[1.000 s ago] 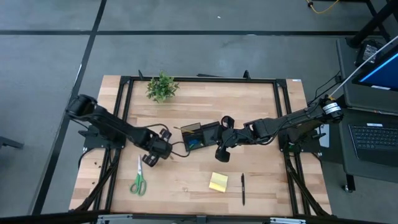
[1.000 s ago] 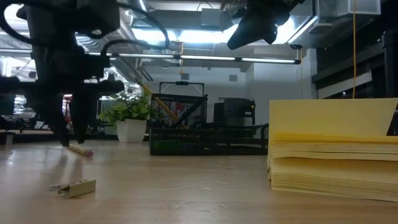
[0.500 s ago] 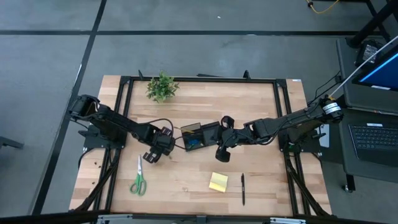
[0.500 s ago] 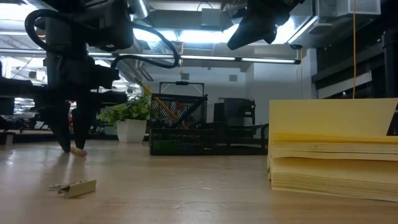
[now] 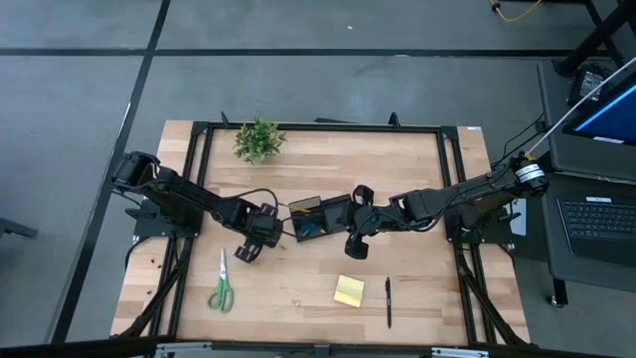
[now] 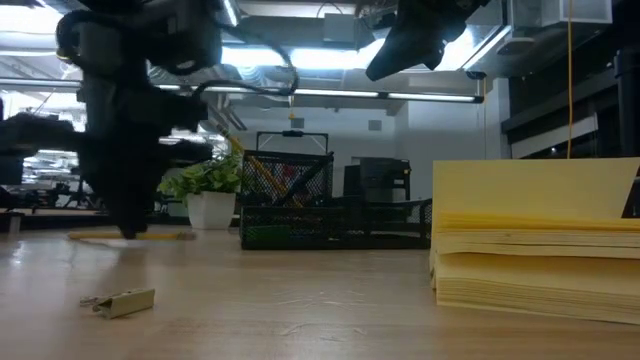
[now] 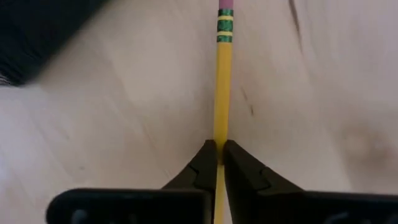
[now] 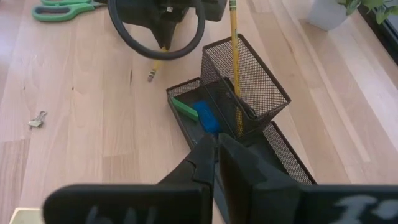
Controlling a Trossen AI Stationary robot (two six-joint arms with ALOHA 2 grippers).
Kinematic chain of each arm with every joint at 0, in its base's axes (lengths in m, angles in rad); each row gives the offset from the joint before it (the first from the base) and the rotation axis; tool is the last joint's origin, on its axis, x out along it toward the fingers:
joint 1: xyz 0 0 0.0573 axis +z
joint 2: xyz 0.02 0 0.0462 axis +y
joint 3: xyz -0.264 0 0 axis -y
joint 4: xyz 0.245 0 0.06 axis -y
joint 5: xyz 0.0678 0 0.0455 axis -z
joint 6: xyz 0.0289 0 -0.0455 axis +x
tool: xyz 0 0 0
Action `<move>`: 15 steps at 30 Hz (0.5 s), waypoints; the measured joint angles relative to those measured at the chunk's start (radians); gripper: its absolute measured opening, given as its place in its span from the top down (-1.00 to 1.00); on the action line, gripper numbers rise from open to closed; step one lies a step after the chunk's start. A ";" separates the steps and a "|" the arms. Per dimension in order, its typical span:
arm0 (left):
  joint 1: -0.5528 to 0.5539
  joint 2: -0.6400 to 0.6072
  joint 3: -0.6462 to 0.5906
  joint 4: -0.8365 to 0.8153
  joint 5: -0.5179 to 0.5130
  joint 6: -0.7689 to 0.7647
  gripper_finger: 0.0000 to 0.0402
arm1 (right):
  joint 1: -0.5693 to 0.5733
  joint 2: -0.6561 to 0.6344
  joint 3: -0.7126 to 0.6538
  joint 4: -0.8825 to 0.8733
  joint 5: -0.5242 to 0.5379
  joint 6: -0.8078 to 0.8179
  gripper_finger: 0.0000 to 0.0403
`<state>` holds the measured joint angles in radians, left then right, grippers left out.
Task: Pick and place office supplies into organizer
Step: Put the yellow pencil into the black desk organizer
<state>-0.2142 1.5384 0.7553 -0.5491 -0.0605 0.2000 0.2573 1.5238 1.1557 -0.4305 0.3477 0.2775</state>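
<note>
My left gripper (image 5: 248, 253) stands left of the organizer (image 5: 320, 217), a black mesh tray with a taller cup, and is shut on a yellow pencil (image 7: 220, 81). My right gripper (image 8: 214, 155) hangs above the organizer's near-right side, shut and holding nothing. A second pencil (image 8: 235, 62) stands in the cup. A small blue block (image 8: 205, 117) and a green piece (image 8: 185, 107) lie in the tray. The green-handled scissors (image 5: 221, 288), the yellow sticky pad (image 5: 349, 290) and a black pen (image 5: 388, 301) lie flat toward the near edge. My left gripper pinches the pencil's shaft (image 7: 219, 134) between its two fingertips, about midway along it. The fingers come from above, pointing down. The pencil lies level (image 6: 165, 236), its eraser end (image 7: 224, 9) pointing away from the wrist camera. Whether it is clear of the table I cannot tell.
A small binder clip (image 6: 120, 300) lies on the wood nearer the near edge, left of centre. A potted plant (image 5: 258, 139) stands at the far edge. Black frame rails (image 5: 199, 179) run along the table's sides.
My left gripper has moved a little toward the organizer, turned about its wrist and shut on the pencil. The pencil, earlier slanting with its eraser end toward the near edge, now lies level and crosswise in the low view.
</note>
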 joint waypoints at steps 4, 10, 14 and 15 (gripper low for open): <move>-0.015 -0.009 0.023 0.038 0.012 0.002 0.92 | 0.000 0.000 0.000 0.000 0.000 -0.002 0.88; -0.036 -0.061 0.030 0.061 0.016 -0.006 0.95 | 0.000 0.010 -0.001 -0.002 0.001 -0.016 0.88; -0.056 -0.125 0.030 0.072 0.027 -0.043 0.93 | -0.001 0.031 -0.001 0.004 0.007 -0.052 0.88; -0.062 -0.144 0.030 0.086 0.027 -0.046 0.93 | -0.002 0.036 -0.001 0.013 0.010 -0.057 0.88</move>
<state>-0.2757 1.3941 0.7849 -0.4630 -0.0334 0.1535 0.2550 1.5596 1.1546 -0.4174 0.3575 0.2209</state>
